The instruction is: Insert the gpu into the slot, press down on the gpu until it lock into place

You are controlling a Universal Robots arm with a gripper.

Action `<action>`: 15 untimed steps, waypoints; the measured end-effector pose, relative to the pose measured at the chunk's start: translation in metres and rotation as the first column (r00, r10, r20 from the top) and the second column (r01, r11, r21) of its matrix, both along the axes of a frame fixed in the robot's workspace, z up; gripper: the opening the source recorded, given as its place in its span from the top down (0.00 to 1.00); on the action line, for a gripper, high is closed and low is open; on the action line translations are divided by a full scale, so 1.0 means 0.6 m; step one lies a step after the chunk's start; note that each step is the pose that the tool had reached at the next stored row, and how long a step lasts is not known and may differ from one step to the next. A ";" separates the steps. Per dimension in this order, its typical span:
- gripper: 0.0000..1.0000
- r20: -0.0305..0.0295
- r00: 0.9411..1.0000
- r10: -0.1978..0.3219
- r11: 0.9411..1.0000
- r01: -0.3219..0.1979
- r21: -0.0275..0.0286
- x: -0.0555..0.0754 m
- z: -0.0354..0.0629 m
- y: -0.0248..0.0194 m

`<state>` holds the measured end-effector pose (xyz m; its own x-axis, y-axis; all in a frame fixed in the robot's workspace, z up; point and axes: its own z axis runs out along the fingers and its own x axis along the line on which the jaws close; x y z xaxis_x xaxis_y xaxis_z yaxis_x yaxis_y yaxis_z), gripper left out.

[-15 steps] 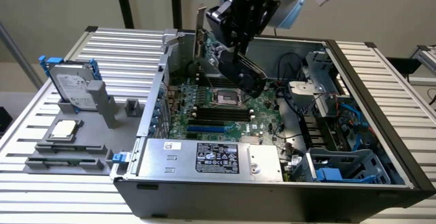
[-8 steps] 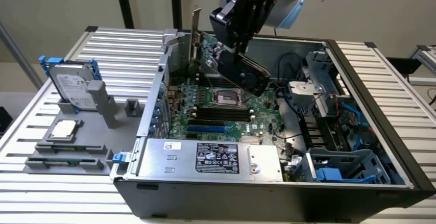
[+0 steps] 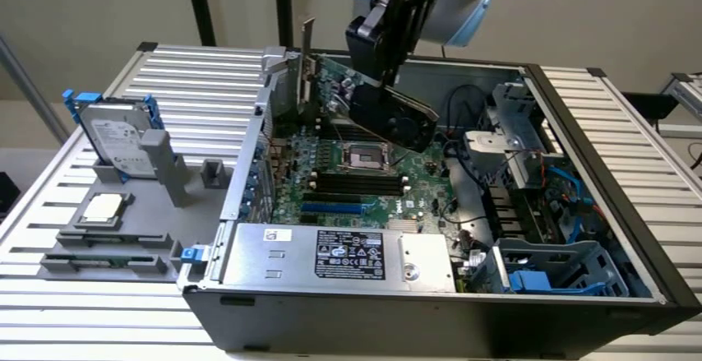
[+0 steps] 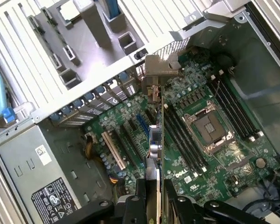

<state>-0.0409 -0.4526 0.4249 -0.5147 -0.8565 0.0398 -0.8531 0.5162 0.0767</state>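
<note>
My gripper [image 3: 381, 80] is shut on the gpu [image 3: 404, 121], a card with a black cover face and a green board. It holds the card tilted in the air above the motherboard [image 3: 406, 201] inside the open computer case. The silver end bracket [image 3: 309, 44] sticks up near the case's rear wall. In the wrist view the gpu [image 4: 155, 140] appears edge-on between my black fingers [image 4: 132, 207], its bracket [image 4: 161, 70] at the far end. The bright-blue slot [image 3: 329, 209] lies on the board below, apart from the card. The slot [image 4: 142, 123] peeks out beside the card's edge.
The CPU socket [image 3: 367, 157] and black memory slots [image 3: 351, 184] lie beside the blue slot. A power supply [image 3: 329, 254] fills the case's near side, with cables and a drive cage [image 3: 548, 270] at the exterior view's right. A hard drive with blue rails [image 3: 115, 143] stands outside the case.
</note>
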 end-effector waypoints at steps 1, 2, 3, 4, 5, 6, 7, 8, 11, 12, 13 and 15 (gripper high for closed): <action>0.74 0.000 1.000 0.018 1.000 -0.018 0.000 0.000 -0.001 0.0000; 0.74 0.000 0.999 0.036 0.999 -0.036 0.002 0.000 -0.001 0.0000; 0.74 0.000 0.998 0.055 0.998 -0.055 0.005 0.000 -0.003 0.0001; 0.74 0.001 0.997 0.073 0.997 -0.073 0.009 0.000 -0.004 0.0000; 0.74 0.001 0.996 0.090 0.996 -0.090 0.013 0.000 -0.005 0.0000; 0.74 0.002 0.994 0.108 0.994 -0.108 0.016 0.000 -0.006 0.0001; 0.74 0.002 0.992 0.126 0.992 -0.126 0.021 0.000 -0.007 0.0001; 0.74 0.003 0.990 0.143 0.989 -0.143 0.024 0.000 -0.008 0.0000; 0.74 0.005 0.981 0.195 0.980 -0.196 0.036 0.000 -0.011 0.0000; 0.74 0.006 0.977 0.211 0.977 -0.211 0.040 0.000 -0.012 0.0001; 0.74 0.007 0.973 0.229 0.972 -0.229 0.043 0.000 -0.014 0.0000; 0.74 0.009 0.965 0.262 0.964 -0.262 0.050 0.000 -0.016 0.0000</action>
